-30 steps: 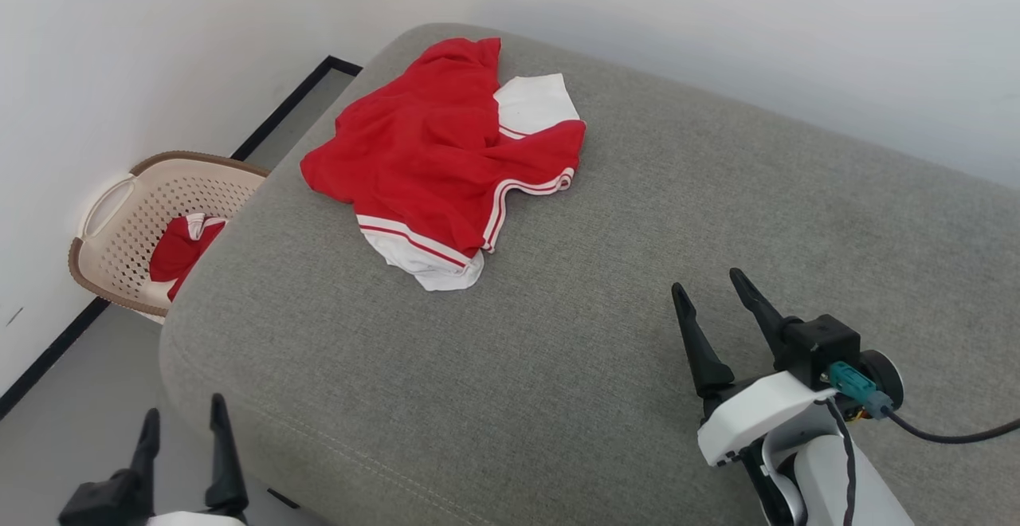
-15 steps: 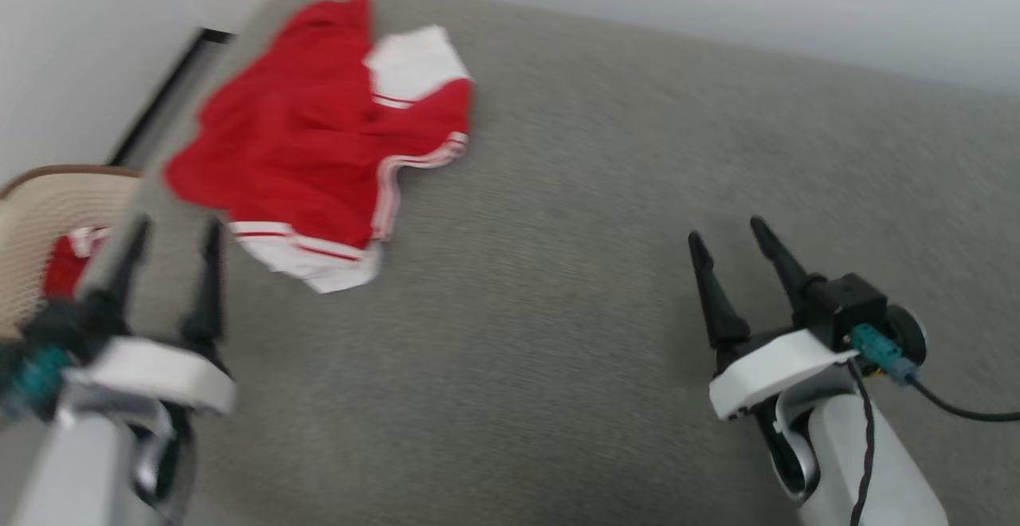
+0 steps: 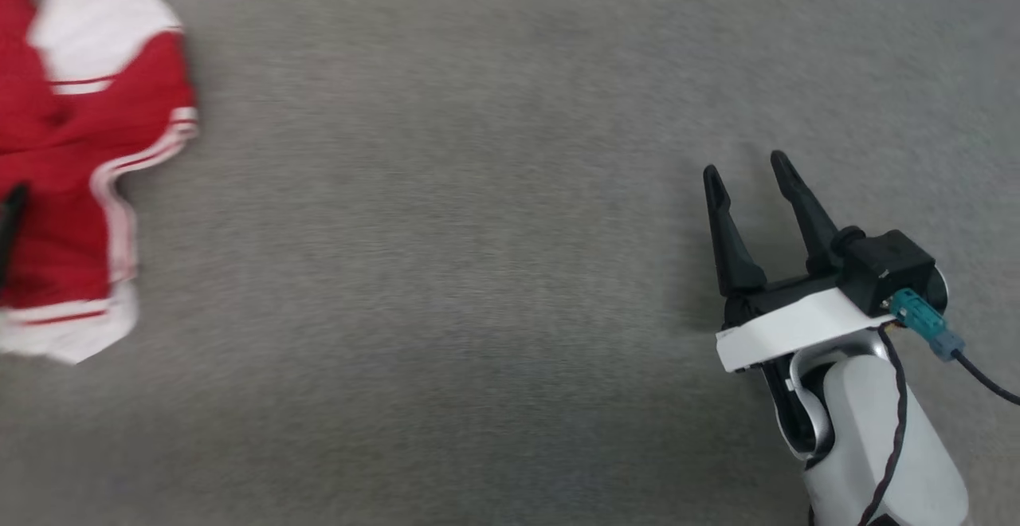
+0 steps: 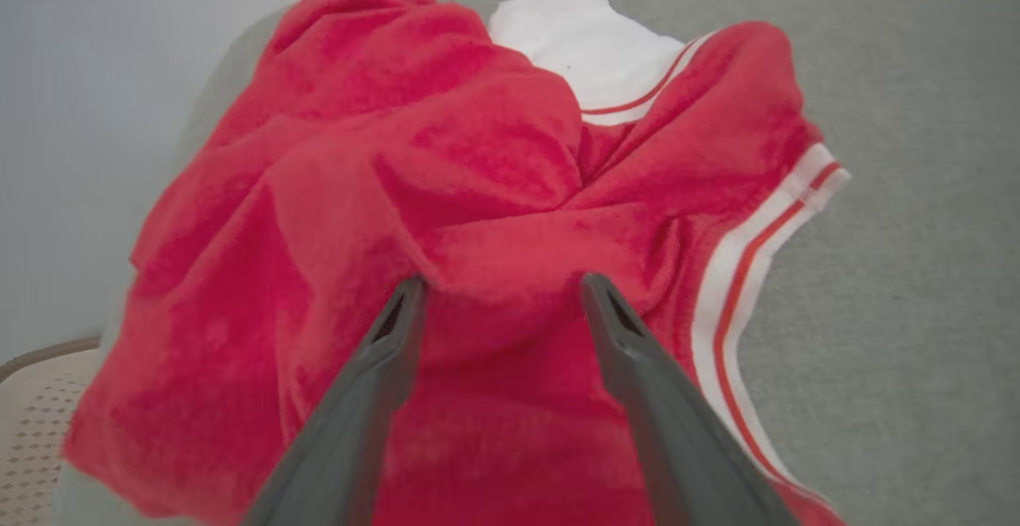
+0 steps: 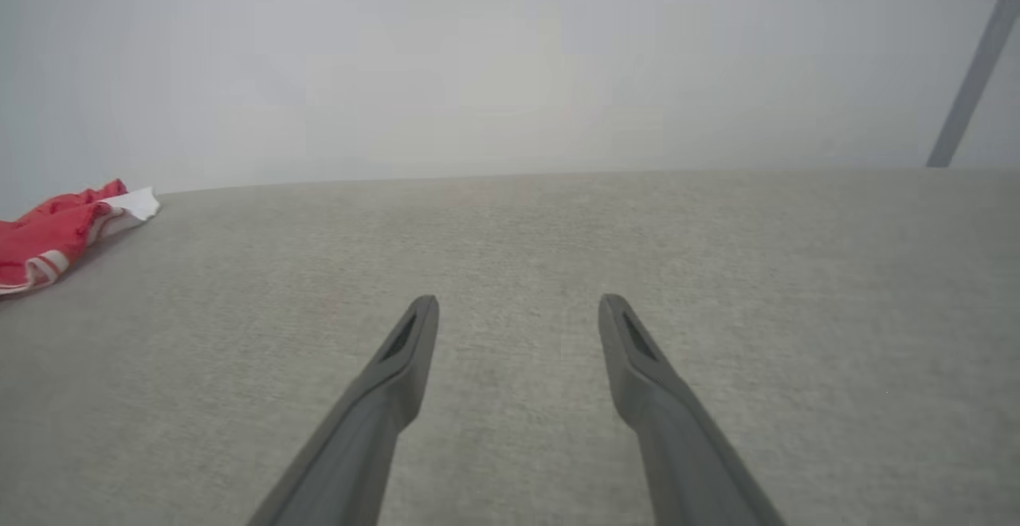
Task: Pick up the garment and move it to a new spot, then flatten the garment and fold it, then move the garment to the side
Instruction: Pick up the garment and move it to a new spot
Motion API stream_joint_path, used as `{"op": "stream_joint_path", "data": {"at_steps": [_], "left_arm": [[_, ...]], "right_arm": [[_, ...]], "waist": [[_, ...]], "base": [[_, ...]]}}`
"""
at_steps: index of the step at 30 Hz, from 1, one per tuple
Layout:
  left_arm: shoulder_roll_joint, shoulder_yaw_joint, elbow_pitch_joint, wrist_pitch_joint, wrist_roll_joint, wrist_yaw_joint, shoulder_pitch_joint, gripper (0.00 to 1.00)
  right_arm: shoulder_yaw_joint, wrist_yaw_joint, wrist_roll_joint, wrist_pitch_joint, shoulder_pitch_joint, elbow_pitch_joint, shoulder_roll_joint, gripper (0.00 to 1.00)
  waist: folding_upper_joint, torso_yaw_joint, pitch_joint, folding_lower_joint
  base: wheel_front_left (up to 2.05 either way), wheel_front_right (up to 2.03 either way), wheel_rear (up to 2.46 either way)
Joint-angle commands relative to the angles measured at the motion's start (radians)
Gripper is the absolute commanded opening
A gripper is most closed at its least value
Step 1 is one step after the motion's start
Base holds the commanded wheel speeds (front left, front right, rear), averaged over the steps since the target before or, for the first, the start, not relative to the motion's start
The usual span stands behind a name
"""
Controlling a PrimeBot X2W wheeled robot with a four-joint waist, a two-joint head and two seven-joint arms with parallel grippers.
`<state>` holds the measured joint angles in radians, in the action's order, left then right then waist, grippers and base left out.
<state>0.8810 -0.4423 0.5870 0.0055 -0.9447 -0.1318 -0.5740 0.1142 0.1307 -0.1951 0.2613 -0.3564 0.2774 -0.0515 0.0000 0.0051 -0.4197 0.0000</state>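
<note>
A grey cushion (image 3: 478, 271) is seen in front of a pale wall (image 5: 510, 56). The garment (image 4: 478, 215) is laid on this cushion in a crumpled heap. It is red, with white parts and white-and-red stripes, and many folds can be seen in it. No print can be made out.

Right at the garment, the left tool (image 4: 502, 283) is held wide, with its two tips over the middle fold of the red cloth. Whether the cloth is touched by the tips cannot be told. Nothing is gripped by it. Just past one side of the garment, a bit of a pale basket (image 4: 32, 422) is seen. Well apart from the garment, on its other side, the right tool (image 3: 743, 163) is also held wide over bare cushion, and nothing is held in it.

The task looks to be at its very start. The garment is not yet picked up, though the first grab is judged to be close. The move to a new spot, the flattening, the folding and the move to the side are all left to be done.
</note>
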Motion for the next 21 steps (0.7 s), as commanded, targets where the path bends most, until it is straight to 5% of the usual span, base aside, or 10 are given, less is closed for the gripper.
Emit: {"op": "stream_joint_path", "data": {"at_steps": [1, 6, 11, 14, 16, 17, 21], "left_arm": [[0.032, -0.023, 0.015, 0.032, -0.037, 0.003, -0.022, 1.00], [0.099, -0.117, 0.059, 0.165, -0.169, 0.003, -0.065, 1.00], [0.079, -0.237, 0.084, 0.286, -0.212, 0.003, -0.068, 1.00], [0.061, -0.285, 0.100, 0.255, -0.229, 0.004, -0.091, 1.00], [0.052, -0.311, 0.116, 0.234, -0.243, 0.004, -0.101, 0.25], [0.052, -0.322, 0.126, 0.220, -0.242, 0.004, -0.105, 0.00], [0.065, -0.346, 0.159, 0.089, -0.225, 0.002, -0.151, 0.00]], "right_arm": [[0.001, 0.000, -0.002, 0.005, -0.017, -0.017, 0.001, 1.00], [-0.007, 0.000, -0.012, 0.005, -0.005, -0.069, 0.001, 1.00], [-0.012, 0.000, -0.003, 0.005, 0.012, -0.087, 0.001, 1.00], [-0.016, 0.000, 0.000, 0.005, 0.017, -0.089, 0.001, 1.00], [-0.013, 0.000, 0.000, 0.005, 0.018, -0.089, 0.000, 1.00], [-0.012, 0.000, 0.001, 0.005, 0.018, -0.087, 0.000, 1.00], [-0.010, 0.000, -0.002, 0.005, 0.021, -0.073, 0.000, 1.00]], "waist": [[0.0000, -0.093, -0.082, 0.0000], [0.0000, -0.131, -0.124, 0.0000], [0.0000, -0.135, -0.141, 0.0000], [0.0000, -0.131, -0.135, 0.0000], [0.0000, -0.128, -0.124, 0.0000], [0.0000, -0.126, -0.116, 0.0000], [0.0000, -0.116, -0.063, 0.0000]], "base": [[0.00, 0.00, 0.00], [0.00, 0.00, 0.00], [0.00, 0.00, 0.00], [0.00, 0.00, 0.00], [0.00, 0.00, 0.00], [0.00, 0.00, 0.00], [0.00, 0.00, 0.00]]}}
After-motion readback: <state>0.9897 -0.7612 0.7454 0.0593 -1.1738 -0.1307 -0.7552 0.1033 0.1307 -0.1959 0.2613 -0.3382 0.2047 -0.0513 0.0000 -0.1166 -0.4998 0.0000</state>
